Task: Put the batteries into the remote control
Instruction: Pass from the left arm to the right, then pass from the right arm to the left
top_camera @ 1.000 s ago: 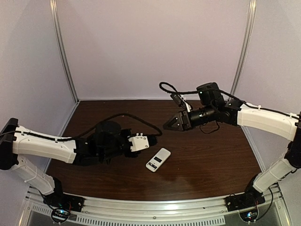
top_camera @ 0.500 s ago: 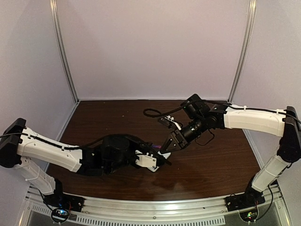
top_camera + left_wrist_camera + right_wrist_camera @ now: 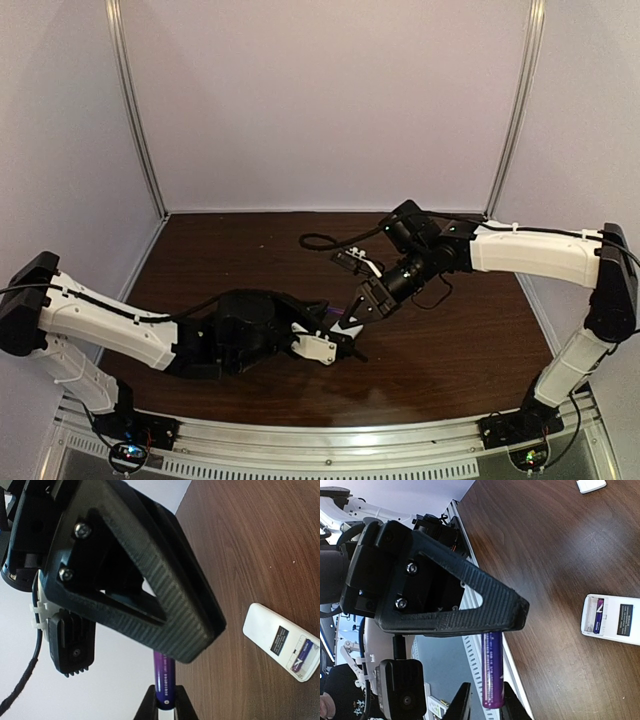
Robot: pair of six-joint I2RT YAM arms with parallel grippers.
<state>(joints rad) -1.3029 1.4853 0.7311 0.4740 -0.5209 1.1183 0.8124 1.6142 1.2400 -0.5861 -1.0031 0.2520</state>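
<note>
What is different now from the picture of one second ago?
The left gripper moved right and the right gripper moved left and toward the near edge; now they meet near the remote, with a purple battery between them. The remote still lies flat on the table.

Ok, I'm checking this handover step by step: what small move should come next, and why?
Probably the right fingers should close on the battery. Both arms meet on one battery; the left fingers look tight on it, while a gap shows at the right ones. The remote control lies open with one slot unfilled.
</note>
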